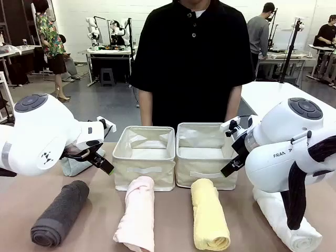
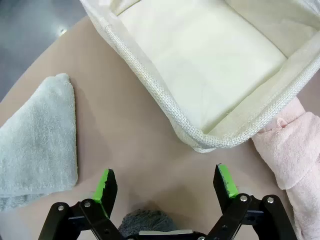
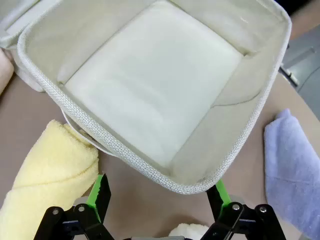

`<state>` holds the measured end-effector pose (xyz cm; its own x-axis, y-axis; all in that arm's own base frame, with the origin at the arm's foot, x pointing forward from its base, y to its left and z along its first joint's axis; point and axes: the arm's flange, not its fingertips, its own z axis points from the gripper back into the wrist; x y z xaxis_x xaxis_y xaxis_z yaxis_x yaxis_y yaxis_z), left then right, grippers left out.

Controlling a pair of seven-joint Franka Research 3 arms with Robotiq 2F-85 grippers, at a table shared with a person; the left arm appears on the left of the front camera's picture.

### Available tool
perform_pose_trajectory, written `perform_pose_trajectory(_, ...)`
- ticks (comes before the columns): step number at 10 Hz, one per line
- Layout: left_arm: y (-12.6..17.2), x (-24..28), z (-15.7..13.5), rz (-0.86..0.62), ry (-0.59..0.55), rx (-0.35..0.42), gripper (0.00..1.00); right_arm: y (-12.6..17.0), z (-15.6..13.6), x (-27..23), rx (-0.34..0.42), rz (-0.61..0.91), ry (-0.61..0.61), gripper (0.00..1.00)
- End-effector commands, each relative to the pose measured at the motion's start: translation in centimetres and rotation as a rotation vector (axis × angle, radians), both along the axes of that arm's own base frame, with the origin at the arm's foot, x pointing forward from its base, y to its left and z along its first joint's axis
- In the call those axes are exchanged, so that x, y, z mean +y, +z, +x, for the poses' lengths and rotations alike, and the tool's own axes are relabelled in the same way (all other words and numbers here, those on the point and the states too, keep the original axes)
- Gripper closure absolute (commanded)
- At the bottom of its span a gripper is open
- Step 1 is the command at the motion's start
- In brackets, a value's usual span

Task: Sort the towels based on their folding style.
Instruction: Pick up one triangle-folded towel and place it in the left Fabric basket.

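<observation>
nearest the robot, 4 rolled towels lie in a row on the brown tabletop [image 1: 100,228]: the dark grey towel [image 1: 60,214] at the left, then the pale pink towel [image 1: 137,215], the yellow towel [image 1: 209,220], and the white towel [image 1: 302,239] at the right, partly hidden under the right arm.

the left end effector [image 2: 166,181] hangs above the tabletop with its jaws spread wide and nothing between them. it sits over bare tabletop, with the end of the dark grey towel low between its fingers. the pale grey-green towel [image 2: 37,145], folded to a point, lies flat to one side of it and a corner of the left basket [image 2: 165,100] to the other.

the right end effector [image 3: 159,189] is also spread wide and holds nothing. it hovers by the near rim of the right basket [image 3: 125,150], with the yellow towel on one side and the light blue towel [image 3: 292,165] flat on the tabletop on the other, just beside the basket.

the 2 cream baskets stand side by side at mid-table, touching or nearly so. the pink and yellow towels butt against their near walls.

beyond them a person in a black shirt [image 1: 191,58] stands at the far edge.
</observation>
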<state>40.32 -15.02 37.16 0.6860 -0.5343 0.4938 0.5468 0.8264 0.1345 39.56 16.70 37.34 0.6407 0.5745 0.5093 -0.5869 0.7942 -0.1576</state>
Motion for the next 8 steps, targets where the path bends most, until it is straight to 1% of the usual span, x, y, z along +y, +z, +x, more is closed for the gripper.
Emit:
perform_pose_trajectory(1, 0.0, -0.01, 0.0, 0.0, 0.0, 0.0, 0.0, 0.0, 0.0, 0.0, 0.0, 0.0, 0.0, 0.0)
perform_pose_trajectory(8, 0.0, -0.01, 0.0, 0.0, 0.0, 0.0, 0.0, 0.0, 0.0, 0.0, 0.0, 0.0, 0.0, 0.0)
